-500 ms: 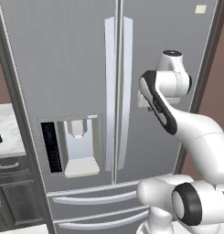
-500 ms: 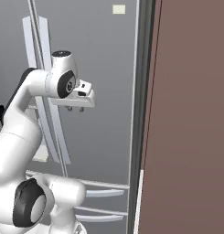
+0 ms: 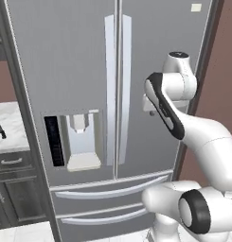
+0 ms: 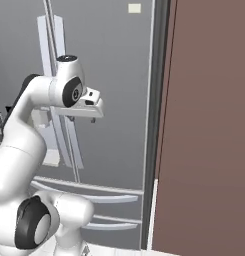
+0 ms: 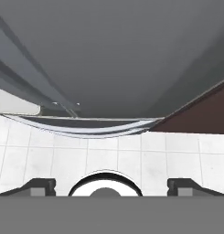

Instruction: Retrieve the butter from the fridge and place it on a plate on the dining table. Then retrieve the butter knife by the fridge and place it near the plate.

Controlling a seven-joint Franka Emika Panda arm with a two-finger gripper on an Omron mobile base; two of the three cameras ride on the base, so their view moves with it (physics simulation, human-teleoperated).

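Observation:
The grey steel fridge (image 3: 79, 56) stands shut, both doors closed, long handles (image 3: 116, 85) at the centre and a water dispenser (image 3: 79, 139) in the left door. The butter is hidden. My gripper (image 3: 148, 107) hovers close in front of the right door, right of the handles, fingers pointing down. From the right base view the gripper (image 4: 82, 120) is open and holds nothing. The hand view looks down the fridge door (image 5: 122, 55), with the gripper (image 5: 111, 185) open. The butter knife (image 3: 1, 131), small and dark, lies on the marble counter left of the fridge. The plate and dining table are out of view.
A brown wall panel (image 4: 209, 125) flanks the fridge on its right. Two bottom drawers (image 3: 108, 194) run below the doors. Left of the fridge, a marble counter (image 3: 11, 118) tops dark cabinets (image 3: 13, 189). White floor tiles (image 5: 40, 155) lie below.

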